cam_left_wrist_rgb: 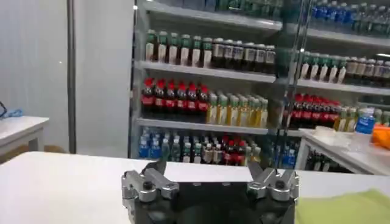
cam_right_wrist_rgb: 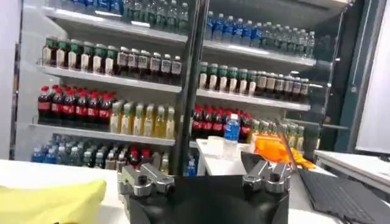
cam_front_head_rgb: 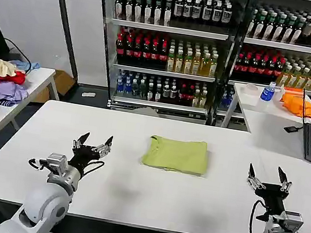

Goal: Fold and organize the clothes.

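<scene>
Lime-green, one folded T-shirt (cam_front_head_rgb: 175, 154) lies at the middle of the white table (cam_front_head_rgb: 133, 189). The left gripper (cam_front_head_rgb: 94, 141) and right gripper (cam_front_head_rgb: 269, 171) flank it, each with jaws spread wide, holding nothing.

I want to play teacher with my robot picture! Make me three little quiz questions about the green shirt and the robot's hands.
1. True or false: the lime T-shirt lies folded on the white table.
2. Which tool is holding the shirt? A) left tool B) right tool C) neither
3. Fill in: the shirt lies ____ the two tools.

Key:
1. True. It is a neat rectangle near the table's middle.
2. C. Both tools are open and apart from the shirt, one on each side.
3. Between.
</scene>
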Tool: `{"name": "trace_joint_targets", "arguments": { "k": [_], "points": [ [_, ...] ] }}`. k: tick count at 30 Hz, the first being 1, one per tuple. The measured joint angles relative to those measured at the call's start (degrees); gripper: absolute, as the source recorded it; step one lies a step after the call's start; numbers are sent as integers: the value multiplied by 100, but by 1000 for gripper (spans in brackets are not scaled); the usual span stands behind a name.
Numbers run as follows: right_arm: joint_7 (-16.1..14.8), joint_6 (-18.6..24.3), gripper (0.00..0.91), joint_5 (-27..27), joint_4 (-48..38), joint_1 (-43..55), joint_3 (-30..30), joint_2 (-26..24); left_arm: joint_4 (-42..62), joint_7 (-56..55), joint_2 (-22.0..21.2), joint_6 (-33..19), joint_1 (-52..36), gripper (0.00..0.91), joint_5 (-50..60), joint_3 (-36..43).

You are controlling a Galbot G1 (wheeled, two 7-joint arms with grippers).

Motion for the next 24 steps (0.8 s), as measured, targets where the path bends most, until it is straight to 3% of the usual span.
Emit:
{"name": "trace_joint_targets", "arguments": {
  "k": [24],
  "points": [
    [152,-49,907,-174,278,-325,133,87,-90,88,123,-18,70,907,25,-58]
  ]
}}
